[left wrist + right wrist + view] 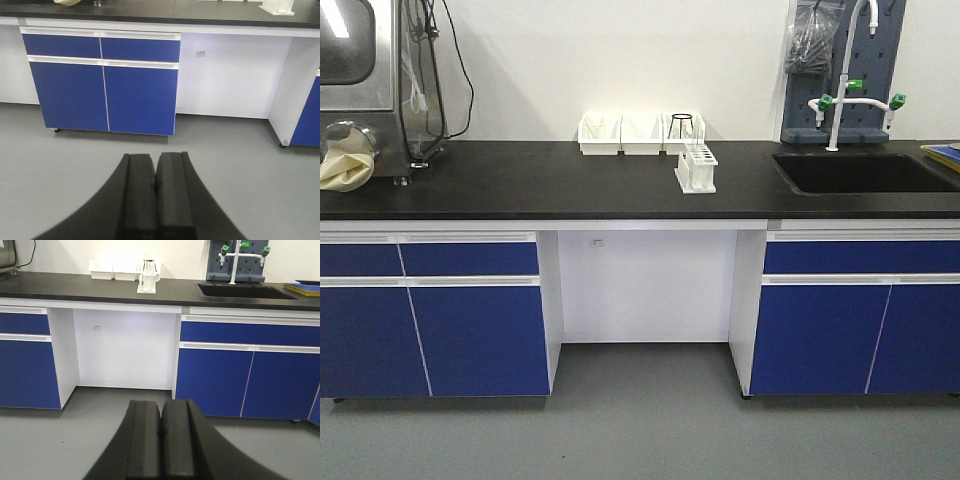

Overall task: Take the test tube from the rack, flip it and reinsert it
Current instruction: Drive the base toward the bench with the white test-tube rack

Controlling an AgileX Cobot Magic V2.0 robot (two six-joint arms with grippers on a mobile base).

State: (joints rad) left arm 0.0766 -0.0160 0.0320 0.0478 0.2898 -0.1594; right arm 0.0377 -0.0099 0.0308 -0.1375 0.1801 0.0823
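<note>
The small white rack [696, 170] stands on the black countertop [540, 185], left of the sink; it also shows far off in the right wrist view as the rack [147, 283], and its base as the rack [276, 7] at the top edge of the left wrist view. Thin clear tubes stand in it, too small to single out the test tube. My left gripper [156, 159] is shut on nothing, at about counter height over the grey floor, far from the counter. My right gripper [162, 405] is shut and empty as well, facing the knee gap under the counter.
Three white bins [630, 133] line the wall behind the rack, with a small black ring stand [681, 125]. A black sink [865, 172] with a white tap [845, 80] is at the right. A steel machine [370, 80] stands at the left. Blue cabinets [430, 320] flank the knee gap.
</note>
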